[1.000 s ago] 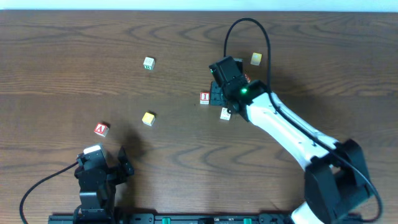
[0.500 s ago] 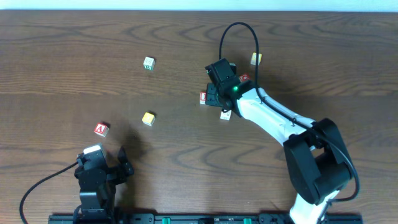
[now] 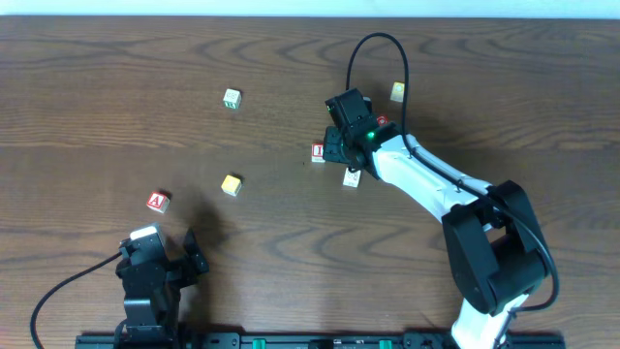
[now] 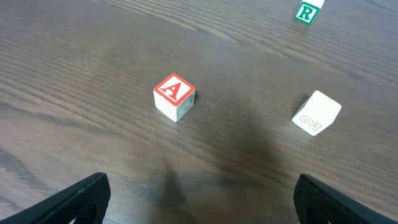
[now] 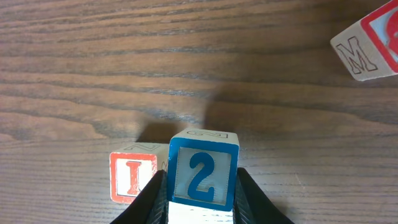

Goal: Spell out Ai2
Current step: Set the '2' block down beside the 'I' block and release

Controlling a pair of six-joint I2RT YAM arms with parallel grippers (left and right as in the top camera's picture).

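Observation:
My right gripper [image 3: 337,143] is shut on the blue-faced "2" cube [image 5: 202,175], its fingers [image 5: 152,199] pressed on both sides. The cube sits just right of the red-faced "I" cube [image 5: 132,177], with their near edges touching or overlapping. In the overhead view the "I" cube [image 3: 318,152] shows at the gripper's left and the "2" cube is hidden under the gripper. The red-faced "A" cube [image 3: 158,202] lies alone at the left, also in the left wrist view [image 4: 174,96]. My left gripper [image 4: 199,211] is open and empty, below the "A" cube.
A white cube [image 3: 351,176] lies just below the right gripper. A red cube with an "M" side [image 5: 367,46] lies behind it. A cream cube [image 3: 398,91], a green-lettered cube [image 3: 232,98] and a yellow cube [image 3: 231,184] are scattered around.
The right arm's wrist swung slightly left, then back a little, and the gripper stayed beside the "I" cube. The left arm has not moved.

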